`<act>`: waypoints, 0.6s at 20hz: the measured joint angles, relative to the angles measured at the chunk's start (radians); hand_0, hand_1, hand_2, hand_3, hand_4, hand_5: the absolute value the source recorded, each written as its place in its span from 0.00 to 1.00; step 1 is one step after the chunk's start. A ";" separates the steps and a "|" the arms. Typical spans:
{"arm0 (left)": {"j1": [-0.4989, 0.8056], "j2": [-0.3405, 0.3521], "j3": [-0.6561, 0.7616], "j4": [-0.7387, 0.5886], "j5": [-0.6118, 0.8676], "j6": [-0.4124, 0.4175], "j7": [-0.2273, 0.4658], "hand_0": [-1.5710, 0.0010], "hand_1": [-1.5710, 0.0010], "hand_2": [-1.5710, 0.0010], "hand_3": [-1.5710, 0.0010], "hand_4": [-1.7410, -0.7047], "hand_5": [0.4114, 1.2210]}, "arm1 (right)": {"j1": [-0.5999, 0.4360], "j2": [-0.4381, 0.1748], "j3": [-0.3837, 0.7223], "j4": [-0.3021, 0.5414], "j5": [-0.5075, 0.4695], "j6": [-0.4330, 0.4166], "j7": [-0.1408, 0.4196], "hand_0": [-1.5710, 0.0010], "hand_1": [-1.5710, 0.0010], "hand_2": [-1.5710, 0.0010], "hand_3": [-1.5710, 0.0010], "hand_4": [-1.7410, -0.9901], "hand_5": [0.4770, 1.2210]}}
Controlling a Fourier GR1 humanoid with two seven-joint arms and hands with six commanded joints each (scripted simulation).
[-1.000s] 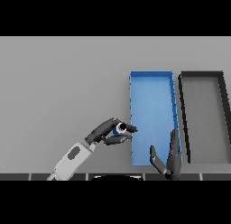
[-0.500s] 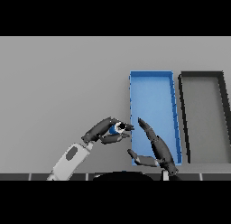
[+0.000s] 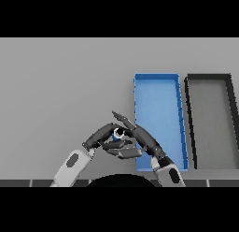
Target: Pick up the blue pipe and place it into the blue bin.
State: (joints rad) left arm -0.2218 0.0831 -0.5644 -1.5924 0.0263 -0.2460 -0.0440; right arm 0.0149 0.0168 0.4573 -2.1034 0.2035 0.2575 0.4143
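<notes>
Left hand [image 3: 103, 137] fingers curled round pipe [image 3: 118, 133], held just left of blue bin [image 3: 158, 77], near edge of desk [image 3: 56, 86]. Right hand [image 3: 140, 137] fingers straight, not yet touching pipe. Advise: secure transfer before left releases; carry right over bin wall.

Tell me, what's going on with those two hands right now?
Left hand fingers curled round small blue pipe. Right hand open, not yet touching it. Pipe left of blue rectangular bin, not in. Right hand between.

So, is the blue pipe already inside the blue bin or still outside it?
Outside. The blue pipe is held in the left hand over the grey table, just left of the blue bin, with the right hand reaching to it.
</notes>
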 measured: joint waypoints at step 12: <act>-0.005 0.023 0.015 -0.020 -0.126 -0.045 0.118 0.32 0.35 0.38 0.40 0.13 1.00 | -0.267 0.065 -0.036 0.111 -0.118 0.084 0.057 0.28 0.28 0.27 0.39 0.24 0.25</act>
State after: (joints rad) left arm -0.2269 0.1059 -0.5497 -1.6123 -0.0995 -0.2911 0.0736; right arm -0.2519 0.0821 0.4216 -1.9929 0.0853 0.3412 0.4717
